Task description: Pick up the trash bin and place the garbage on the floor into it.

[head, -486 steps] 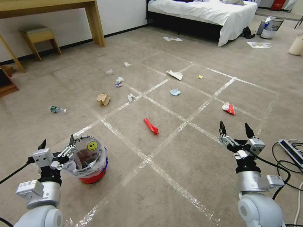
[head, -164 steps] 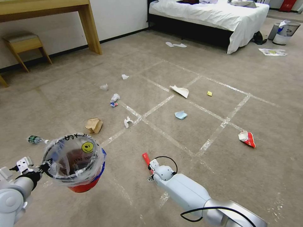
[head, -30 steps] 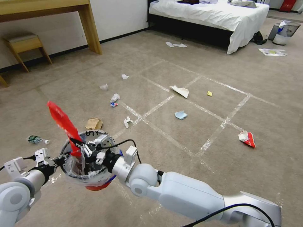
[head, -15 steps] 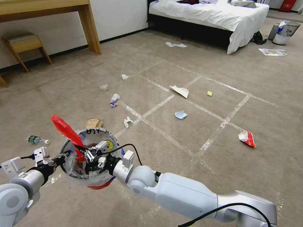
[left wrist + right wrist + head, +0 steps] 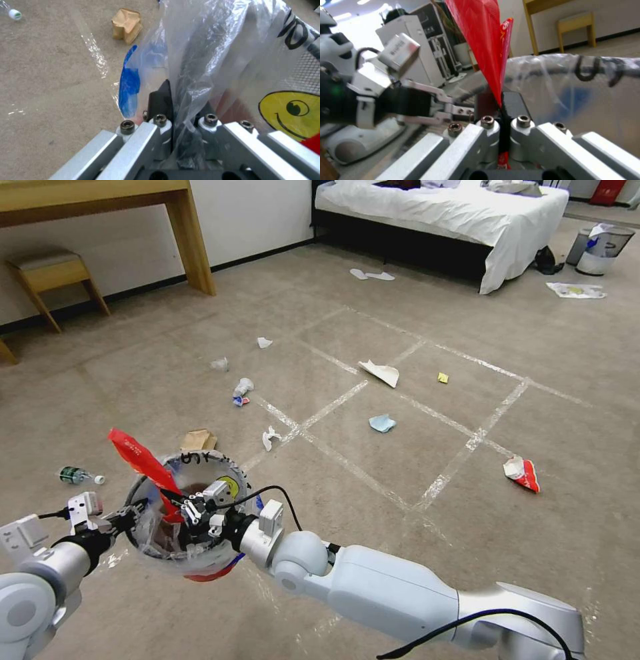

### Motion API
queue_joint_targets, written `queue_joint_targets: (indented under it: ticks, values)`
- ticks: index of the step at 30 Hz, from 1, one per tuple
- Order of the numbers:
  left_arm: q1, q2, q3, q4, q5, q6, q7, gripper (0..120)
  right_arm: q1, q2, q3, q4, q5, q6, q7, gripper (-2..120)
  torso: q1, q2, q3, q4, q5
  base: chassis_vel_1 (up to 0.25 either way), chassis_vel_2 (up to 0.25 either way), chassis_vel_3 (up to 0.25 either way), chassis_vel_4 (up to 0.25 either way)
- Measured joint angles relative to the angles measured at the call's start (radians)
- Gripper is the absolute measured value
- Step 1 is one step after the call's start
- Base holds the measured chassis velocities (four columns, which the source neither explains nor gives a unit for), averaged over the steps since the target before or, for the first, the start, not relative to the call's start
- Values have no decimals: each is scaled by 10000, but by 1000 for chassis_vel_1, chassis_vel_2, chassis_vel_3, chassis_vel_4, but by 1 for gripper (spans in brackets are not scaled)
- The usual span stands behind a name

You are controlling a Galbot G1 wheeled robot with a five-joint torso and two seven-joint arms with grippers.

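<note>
Red wrapper strip (image 5: 141, 463): one, pinched between my right gripper (image 5: 179, 505) fingers, lower end inside the trash bin (image 5: 200, 553), upper end sticking out above the rim. Bin: one, off the floor (image 5: 413, 447), its rim and clear liner clamped by my left gripper (image 5: 130, 511). On the carpet I count one bottle (image 5: 79, 475), one brown paper bag (image 5: 198, 439), one blue tissue (image 5: 382, 423), one red-white packet (image 5: 522, 473), one folded white paper (image 5: 381, 373), one yellow scrap (image 5: 443, 377), four small white crumples.
</note>
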Motion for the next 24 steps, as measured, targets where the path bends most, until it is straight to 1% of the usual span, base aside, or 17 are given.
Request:
queue_joint_targets:
  ticks: [1,2,4,5,6,7,10,13,14,15,16,18,19,21,22,24]
  values:
    - [7,-15,0,-6,1,-1,1,3,-10,-28,5,-36,-63,12,1,3,0,0,0,0,0,0,0,0,0]
    - [7,-15,0,-6,1,-1,1,3,-10,-28,5,-36,-63,12,1,3,0,0,0,0,0,0,0,0,0]
    - [11,-36,0,-12,7,-1,6,3,-43,-105,32,-66,-153,27,0,14,0,-1,0,0,0,0,0,0,0]
    - [11,-36,0,-12,7,-1,6,3,-43,-105,32,-66,-153,27,0,14,0,-1,0,0,0,0,0,0,0]
    - [11,-44,6,-13,7,-4,10,3,-67,-166,60,-67,-191,31,1,20,0,0,0,0,0,0,0,0,0]
    - [11,-44,6,-13,7,-4,10,3,-67,-166,60,-67,-191,31,1,20,0,0,0,0,0,0,0,0,0]
    - [-13,-42,19,-12,8,-5,12,3,-119,-296,88,-55,-284,56,2,37,0,0,0,0,0,0,0,0,0]
    - [-22,-38,21,-8,7,-6,12,3,-128,-324,97,-37,-301,60,1,41,0,0,0,0,0,0,0,0,0]
    - [-38,-26,24,16,3,-8,12,3,-138,-358,117,-8,-321,66,2,49,0,0,0,0,0,0,0,0,0]
    - [-49,-18,30,36,1,-11,12,3,-140,-377,124,18,-331,72,2,54,0,0,0,0,0,0,0,0,0]
    - [-49,-18,30,36,1,-11,12,3,-140,-377,124,18,-331,72,2,54,0,0,0,0,0,0,0,0,0]
    - [-57,-16,45,58,-1,-14,10,3,-139,-401,147,64,-334,73,2,62,1,0,0,0,0,0,0,0,0]
    - [-57,-16,45,58,-1,-14,10,3,-139,-401,147,64,-334,73,2,62,1,0,0,0,0,0,0,0,0]
    - [-60,-18,62,84,-1,-17,9,3,-132,-418,159,95,-334,75,2,78,0,0,0,0,0,0,0,0,0]
    - [-60,-18,62,84,-1,-17,9,3,-132,-418,159,95,-334,75,2,78,0,0,0,0,0,0,0,0,0]
    - [-61,-20,63,93,-1,-19,9,3,-129,-431,165,126,-334,75,2,85,0,0,0,0,0,0,0,0,0]
